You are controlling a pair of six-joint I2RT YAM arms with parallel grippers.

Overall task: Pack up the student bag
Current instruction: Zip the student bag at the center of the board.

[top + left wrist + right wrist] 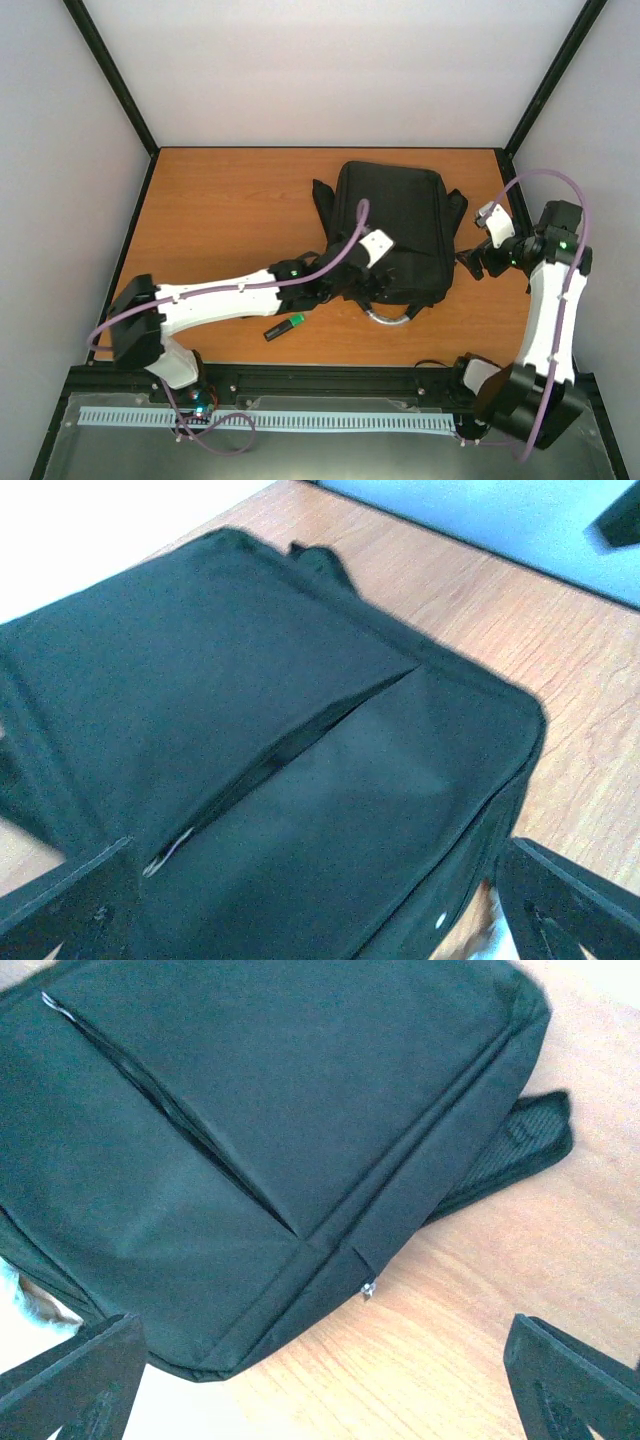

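Note:
The student bag is a large black backpack lying flat on the right half of the wooden table, its grey loop handle toward the near edge. My left gripper is open and empty, hovering over the bag's near end; in the left wrist view the bag fills the frame, with a partly open zip slit, between my spread left gripper. My right gripper is open and empty by the bag's right side. The right wrist view shows the bag, a small metal zip pull and my right gripper.
A dark marker with a green cap lies on the table near the front edge, left of the loop handle. A bag strap sticks out from under the bag on the right. Black frame posts and pale walls enclose the table.

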